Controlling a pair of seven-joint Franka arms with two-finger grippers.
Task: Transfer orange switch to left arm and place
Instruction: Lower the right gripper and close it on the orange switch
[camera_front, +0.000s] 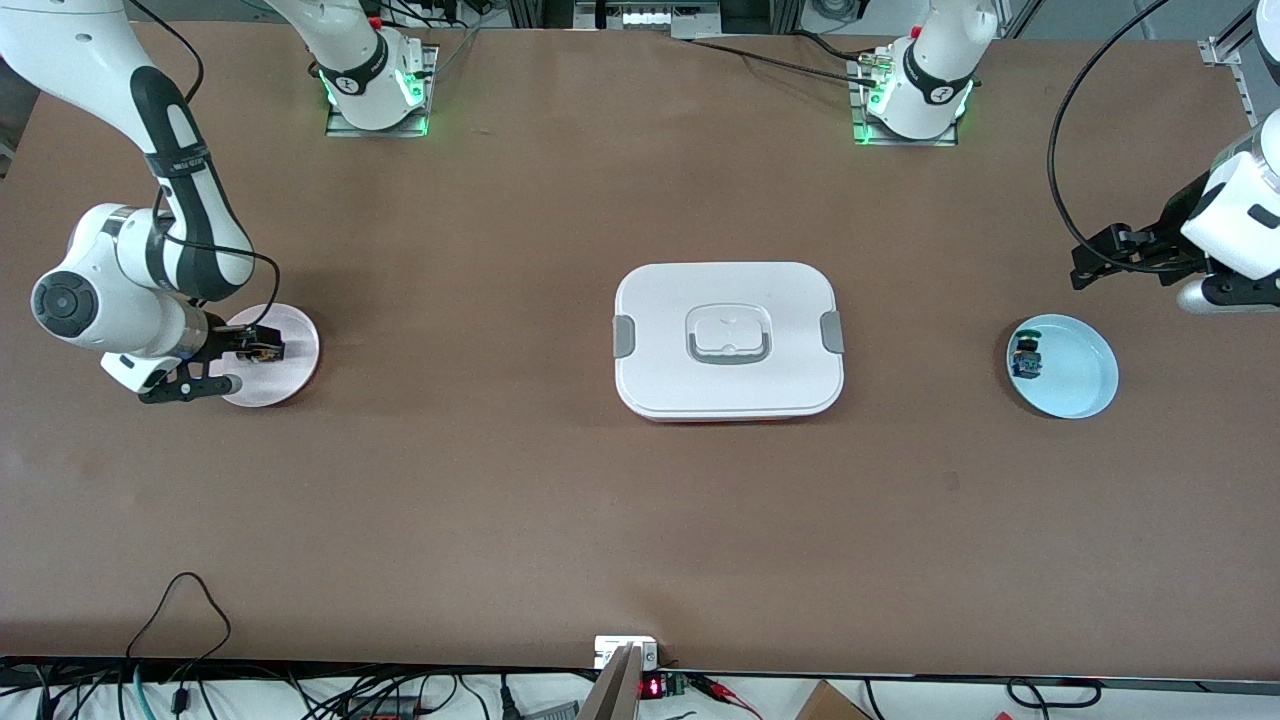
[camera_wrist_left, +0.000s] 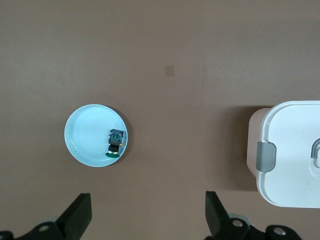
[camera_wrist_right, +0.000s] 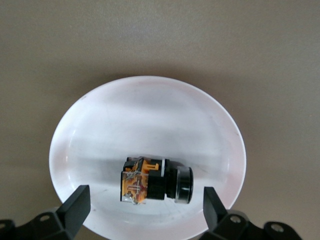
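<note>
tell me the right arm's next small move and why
Probably lower the right gripper straight down and close on the orange switch. Its fingers are open, straddling the switch, which lies on the pink plate. The left gripper waits open near the blue plate.

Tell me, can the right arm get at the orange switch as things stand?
Probably yes. The right tool hangs open just over the pink plate, its fingers either side of the orange switch, with nothing covering it. The box sits mid-table, well clear.
</note>
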